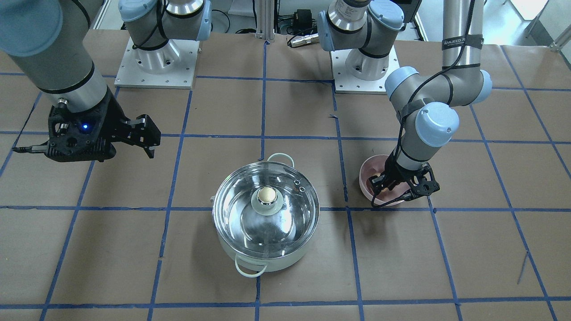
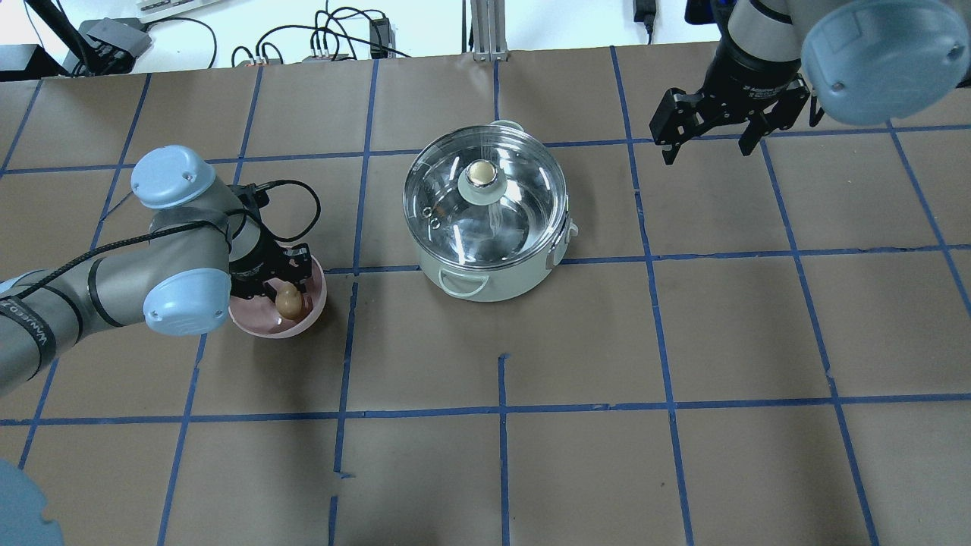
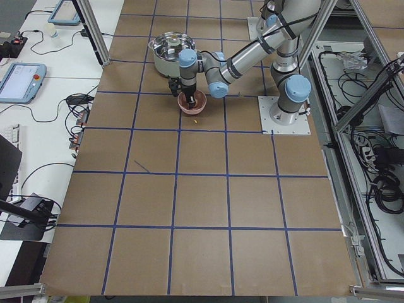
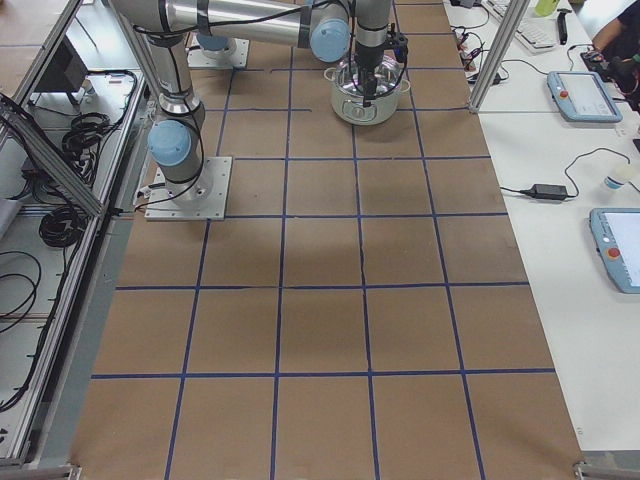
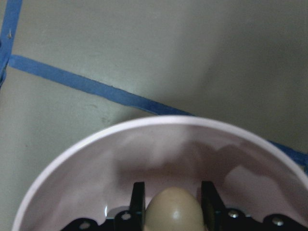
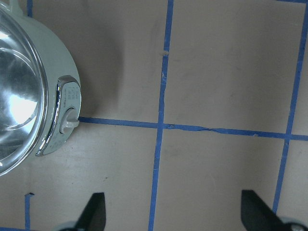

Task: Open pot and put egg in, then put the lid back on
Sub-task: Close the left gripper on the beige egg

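**Egg between the fingers, pot covered**

The egg (image 5: 174, 209) sits in the pink bowl (image 5: 72, 159), well to the left of the pot (image 2: 493, 277). The left gripper (image 2: 284, 282) reaches down into the bowl, and its two fingers (image 5: 138, 202) lie narrow against the egg's sides, seemingly pinching it.

The egg looks light, smooth and round, so it is likely to slip and may crack under a hard squeeze. The best hold is probably across its widest part, with gentle pressure.

The lid (image 2: 523, 189) rests on the pot. Being glass with a steel rim, it is probably stiff, fairly heavy and breakable. Its pale green knob (image 2: 482, 176) is the only sensible place to hold it, and it should be lifted straight up so the rim clears the pot.

The right gripper (image 2: 707, 152) hangs above the table (image 2: 683, 318) with its jaws wide and nothing between them. It is well apart from the pot.

Several things are hard to make out:
- The left wrist view cuts off the egg's lower half, so I cannot tell whether it rests on the bowl's floor or is already raised.
- In the front view the left arm hides most of the bowl.
- Glare on the glass makes the pot's inside hard to read, though nothing shows in it.
- The side views are too small to add detail.
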